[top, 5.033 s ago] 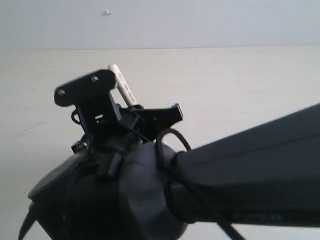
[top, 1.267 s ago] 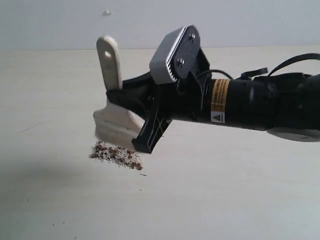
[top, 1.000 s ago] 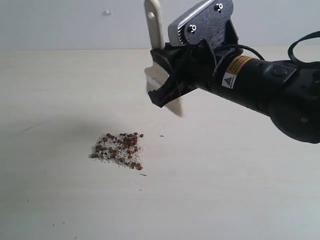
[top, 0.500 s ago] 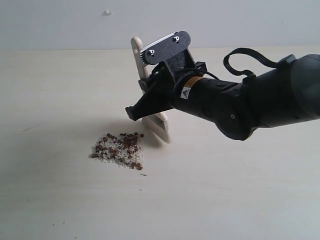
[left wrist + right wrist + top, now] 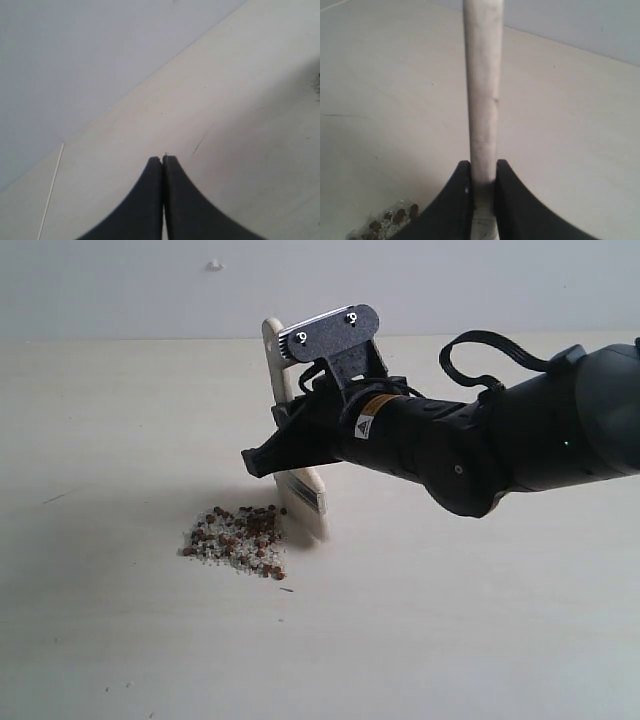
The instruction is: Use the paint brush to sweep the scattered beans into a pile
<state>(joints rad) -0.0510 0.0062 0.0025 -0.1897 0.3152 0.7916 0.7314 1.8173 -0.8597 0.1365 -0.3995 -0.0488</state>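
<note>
Right now the right tool point(image 5: 272, 452) is clamped narrowly on the paint brush point(image 5: 306, 502), its jaws pinching the pale handle from both sides. The brush stands nearly upright, bristles down on the table point(image 5: 480, 620), touching the side of the beans point(image 5: 238, 538) nearest the arm. The beans lie in one patch, mixed with white crumbs point(image 5: 215, 552). The left tool point(image 5: 163, 161) is pressed fully closed, holding nothing, above the table.

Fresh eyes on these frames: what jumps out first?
In the exterior view, the right gripper reaches in from the right and clamps the paint brush nearly upright. Its bristles are at the right edge of the beans piled on the table. The left gripper is shut and empty.
</note>
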